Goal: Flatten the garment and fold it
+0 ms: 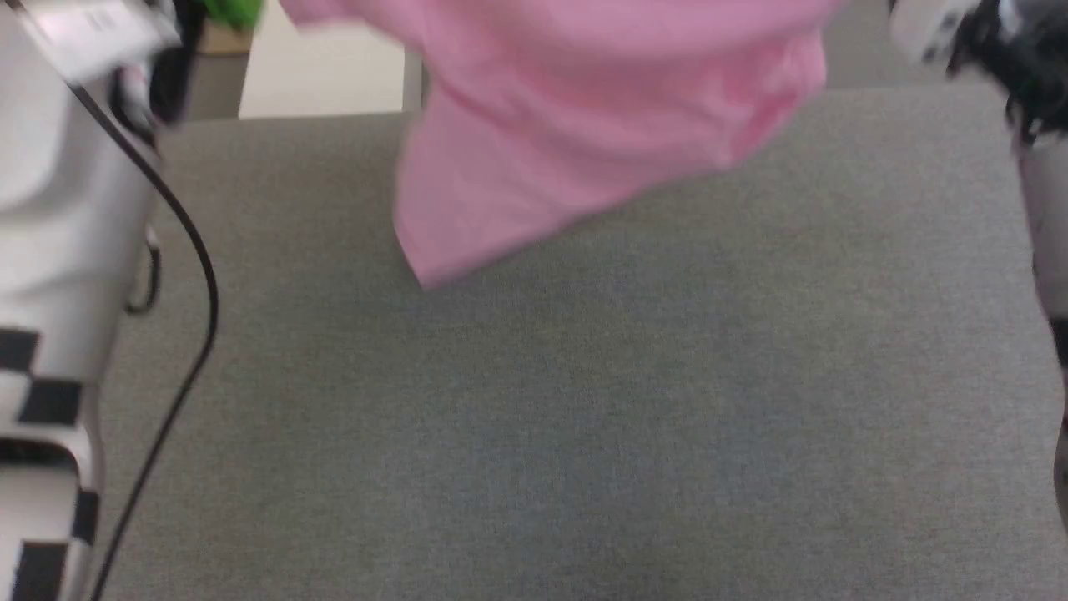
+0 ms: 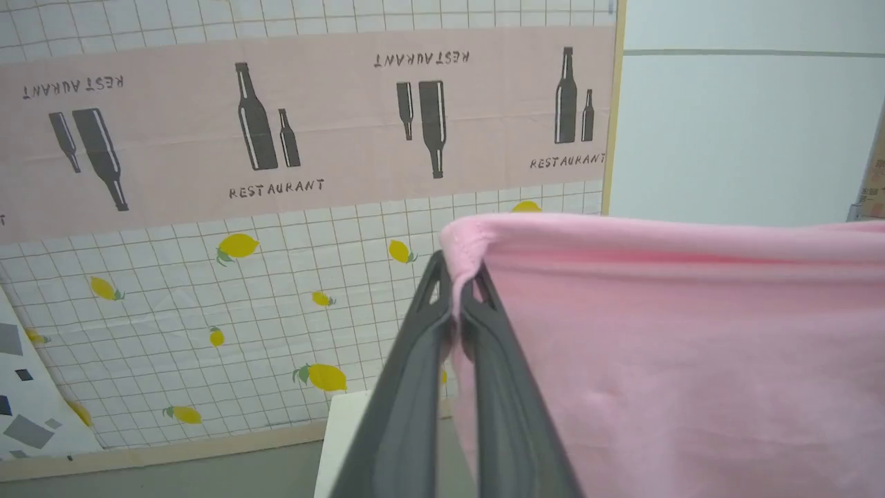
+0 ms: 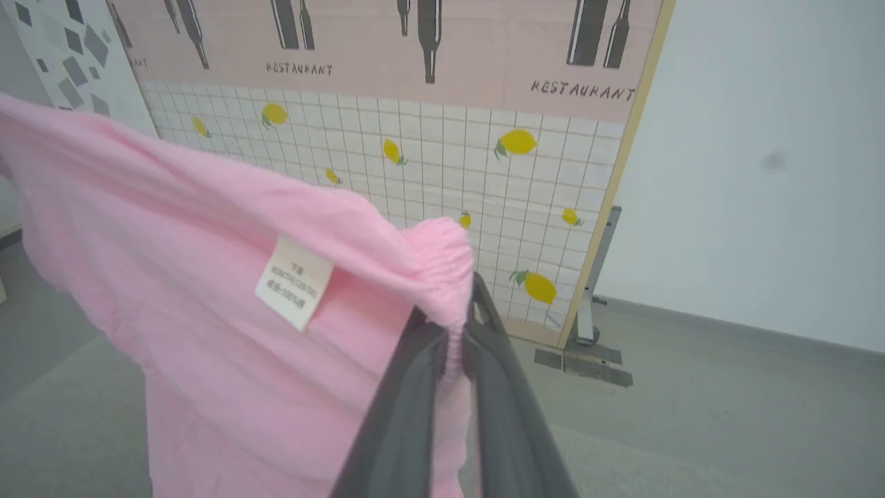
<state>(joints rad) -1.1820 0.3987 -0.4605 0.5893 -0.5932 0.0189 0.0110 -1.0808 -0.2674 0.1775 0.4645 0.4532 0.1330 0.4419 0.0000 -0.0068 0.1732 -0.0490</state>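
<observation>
surface: grey cloth-covered tabletop point(image 1: 534, 434) below both grippers | room: lemon-and-bottle printed screen point(image 2: 276, 228) beyond them | left gripper point(image 2: 458, 280), right gripper point(image 3: 453, 315): each pinching the pink garment point(image 1: 584, 125) edge, cloth hanging between them

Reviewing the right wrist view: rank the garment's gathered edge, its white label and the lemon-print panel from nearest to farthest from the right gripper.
1. The garment at its gathered edge: pinched in the shut right gripper.
2. The white label: sewn on the cloth, left of the fingers.
3. The lemon-print panel: upright beyond the cloth, across the floor.
</observation>
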